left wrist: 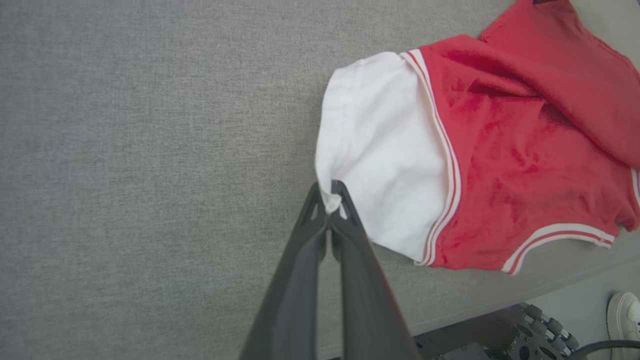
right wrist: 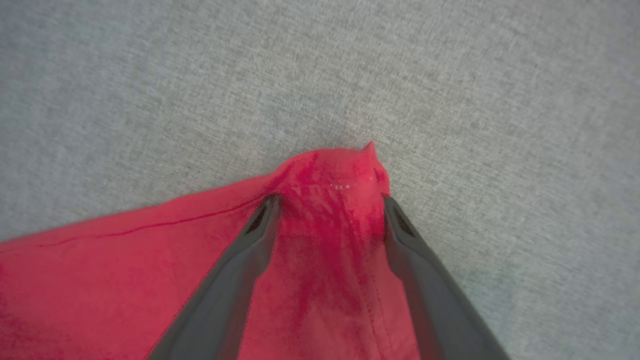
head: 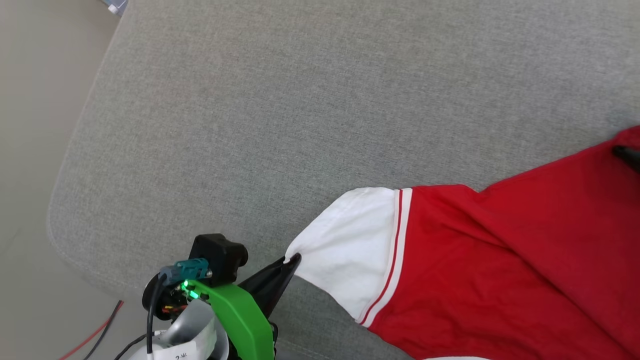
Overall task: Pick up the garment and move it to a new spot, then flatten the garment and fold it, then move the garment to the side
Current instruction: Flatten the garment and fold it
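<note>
The garment point(head: 500, 260) is a red shirt with a white sleeve point(head: 350, 250) and red-striped trim, lying on a grey cushioned surface point(head: 280, 115) at the lower right. My left gripper point(head: 295, 259) is shut on the sleeve's outer corner, pinching a small white tuft point(left wrist: 330, 201) of the garment point(left wrist: 500, 150). My right gripper point(right wrist: 330, 200) is open, its two fingers set wide on either side of a raised red corner of the garment point(right wrist: 100, 280). One dark finger point(head: 629, 154) of that gripper shows at the right edge of the head view. The print is hidden.
The grey surface has a rounded corner point(head: 60, 230) at the left, with pale floor point(head: 35, 125) beyond it. Red and black cables point(head: 95, 335) lie on the floor. A white shoe point(left wrist: 625, 312) and the robot's wheeled base point(left wrist: 545, 330) are below the surface's near edge.
</note>
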Available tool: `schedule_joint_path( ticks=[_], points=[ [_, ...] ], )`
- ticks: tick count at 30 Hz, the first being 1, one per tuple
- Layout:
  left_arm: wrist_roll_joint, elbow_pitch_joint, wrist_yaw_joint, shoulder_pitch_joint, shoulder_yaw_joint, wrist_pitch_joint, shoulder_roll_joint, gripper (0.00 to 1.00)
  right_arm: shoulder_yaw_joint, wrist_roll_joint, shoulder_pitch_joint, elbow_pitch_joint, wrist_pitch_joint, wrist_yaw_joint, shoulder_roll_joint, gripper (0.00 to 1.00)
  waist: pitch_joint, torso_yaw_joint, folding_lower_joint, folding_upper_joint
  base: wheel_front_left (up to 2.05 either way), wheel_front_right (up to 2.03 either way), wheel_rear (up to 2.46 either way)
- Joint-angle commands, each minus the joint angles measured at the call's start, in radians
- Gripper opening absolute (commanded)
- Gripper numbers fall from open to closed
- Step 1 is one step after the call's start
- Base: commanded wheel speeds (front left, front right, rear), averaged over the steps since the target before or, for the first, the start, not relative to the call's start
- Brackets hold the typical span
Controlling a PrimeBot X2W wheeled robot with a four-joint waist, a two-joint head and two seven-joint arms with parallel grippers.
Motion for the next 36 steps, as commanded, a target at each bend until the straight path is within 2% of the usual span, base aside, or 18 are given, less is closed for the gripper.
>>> schedule_joint_path(
  ticks=[1,6,7,8,9,16,20,23,36],
  points=[
    [-0.001,0.006,-0.006,-0.02,-0.002,-0.007,-0.006,0.0,0.012,-0.005,-0.008,0.016,-0.009,-0.001,-0.005,1.0,0.018,0.018,-0.0001,0.0111,0.0,0.0,0.0],
    [-0.003,0.02,-0.012,-0.026,-0.008,-0.014,-0.012,0.0,0.058,0.003,0.013,0.05,-0.021,-0.001,-0.023,1.0,0.022,0.025,-0.0001,0.0111,0.0,0.0,0.0],
    [-0.004,0.023,-0.013,-0.027,-0.009,-0.016,-0.013,0.0,0.068,0.007,0.019,0.054,-0.017,-0.001,-0.025,0.9,0.021,0.025,-0.0001,0.0111,0.0,0.0,0.0],
    [-0.004,0.027,-0.014,-0.027,-0.009,-0.017,-0.014,0.0,0.077,0.011,0.025,0.058,-0.017,-0.001,-0.028,0.13,0.02,0.025,-0.0001,0.0111,0.0,0.0,0.0],
    [-0.005,0.031,-0.015,-0.027,-0.01,-0.018,-0.015,0.0,0.083,0.015,0.029,0.061,-0.021,-0.001,-0.031,0.0,0.019,0.025,-0.0001,0.0111,0.0,0.0,0.0],
    [-0.01,0.048,-0.011,-0.029,0.002,-0.03,-0.011,0.0,0.079,0.028,0.019,0.081,-0.105,-0.001,-0.024,0.0,-0.021,0.013,-0.0001,0.0111,0.0,0.0,0.0],
    [-0.01,0.05,0.001,-0.034,0.027,-0.052,-0.011,0.0,0.082,0.034,0.007,0.065,-0.193,-0.001,-0.015,0.0,-0.068,-0.007,-0.0001,0.0111,0.0,0.0,0.0],
    [-0.005,0.045,0.014,-0.039,0.052,-0.069,-0.004,0.0,0.079,0.052,0.001,0.047,-0.25,-0.001,0.003,0.0,-0.112,-0.034,-0.0001,0.0111,0.0,0.0,0.0],
    [0.016,-0.008,0.063,-0.101,0.189,-0.152,0.03,0.0,0.091,0.096,0.023,-0.081,-0.451,-0.001,-0.021,0.0,-0.276,-0.18,-0.0001,0.0111,0.0,0.0,0.0]
  ],
)
